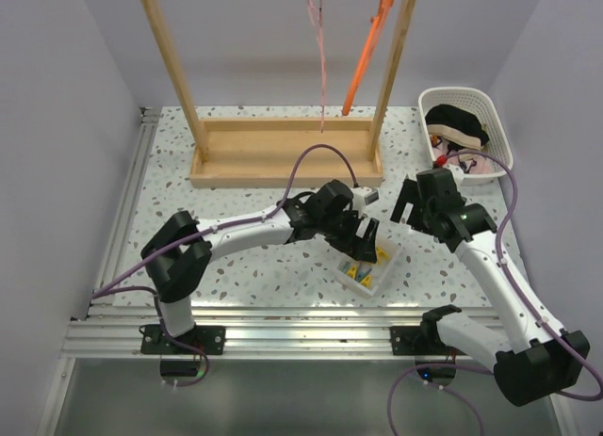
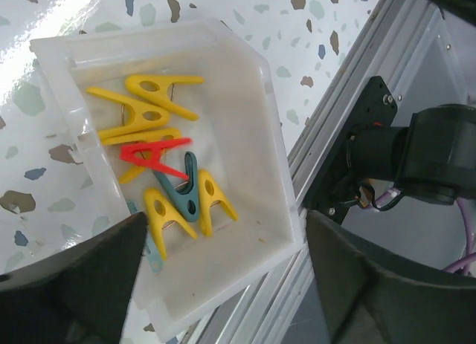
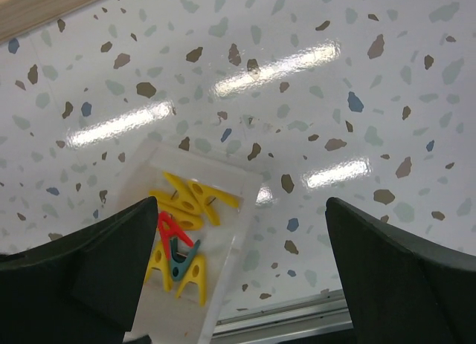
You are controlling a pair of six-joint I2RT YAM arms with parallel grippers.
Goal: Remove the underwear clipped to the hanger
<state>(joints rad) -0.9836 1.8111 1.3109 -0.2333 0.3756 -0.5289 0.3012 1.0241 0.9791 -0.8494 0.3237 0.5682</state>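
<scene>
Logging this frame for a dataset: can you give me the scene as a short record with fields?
left pincer: open, empty, above the tray
right pincer: open, empty, raised beside the tray
tray contents: yellow, red and teal clips
underwear: black and pink pieces lying in the basket, far right
pink hanger: on the rack, nothing seen clipped to it
orange hanger: on the rack, nothing seen clipped to it
</scene>
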